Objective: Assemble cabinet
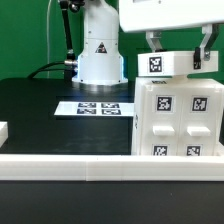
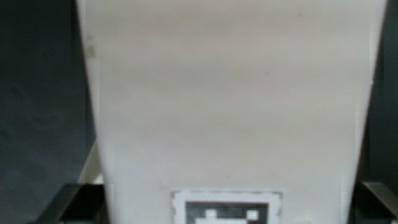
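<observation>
The cabinet (image 1: 180, 118) is a large white box with several square black-and-white tags on its front, standing at the exterior view's right. My gripper (image 1: 178, 52) is right above it, its fingers (image 1: 152, 42) down either side of a white tagged block (image 1: 172, 63). The block sits at the cabinet's top edge; I cannot tell if they touch. In the wrist view the block (image 2: 222, 100) fills the picture as a long white face with one tag at its near end. My gripper (image 2: 222, 205) is shut on it, with a dark finger (image 2: 71, 200) at each side.
The marker board (image 1: 98, 106) lies flat on the black table in front of the robot base (image 1: 98, 55). A white rail (image 1: 90, 165) runs along the table's front edge, with a short white piece (image 1: 4, 130) at the exterior view's left.
</observation>
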Motion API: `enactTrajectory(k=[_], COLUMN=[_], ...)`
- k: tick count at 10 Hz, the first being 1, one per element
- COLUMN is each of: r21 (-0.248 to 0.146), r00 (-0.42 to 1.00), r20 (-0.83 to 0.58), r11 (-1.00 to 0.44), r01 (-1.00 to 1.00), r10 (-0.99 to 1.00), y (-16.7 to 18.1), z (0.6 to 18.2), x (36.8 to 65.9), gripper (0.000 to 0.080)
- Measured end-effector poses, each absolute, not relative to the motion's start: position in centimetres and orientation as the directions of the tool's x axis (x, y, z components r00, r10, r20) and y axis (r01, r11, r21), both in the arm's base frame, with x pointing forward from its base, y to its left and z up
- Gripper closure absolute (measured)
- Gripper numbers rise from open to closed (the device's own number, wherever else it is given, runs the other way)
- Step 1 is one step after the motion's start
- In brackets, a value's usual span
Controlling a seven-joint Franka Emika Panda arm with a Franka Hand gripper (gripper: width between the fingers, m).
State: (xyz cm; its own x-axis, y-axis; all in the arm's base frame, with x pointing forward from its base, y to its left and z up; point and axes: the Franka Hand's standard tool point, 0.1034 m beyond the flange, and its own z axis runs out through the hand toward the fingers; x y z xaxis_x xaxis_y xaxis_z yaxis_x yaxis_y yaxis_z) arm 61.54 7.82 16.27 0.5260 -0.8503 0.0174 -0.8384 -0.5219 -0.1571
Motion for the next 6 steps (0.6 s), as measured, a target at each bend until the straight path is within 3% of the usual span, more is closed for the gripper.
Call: enactTrajectory(k=[3,6], r21=[-0.169,-0.139], r00=[0.264,-0.044], r20=[-0.057,-0.120], r11=[-0.251,0.060], r01=[-0.953,-0.989], r10=[-0.963,-0.992], y=[7.86,8.25], z=[16.27,16.15], x=[61.63,61.51], gripper=[0.0239,0.0239])
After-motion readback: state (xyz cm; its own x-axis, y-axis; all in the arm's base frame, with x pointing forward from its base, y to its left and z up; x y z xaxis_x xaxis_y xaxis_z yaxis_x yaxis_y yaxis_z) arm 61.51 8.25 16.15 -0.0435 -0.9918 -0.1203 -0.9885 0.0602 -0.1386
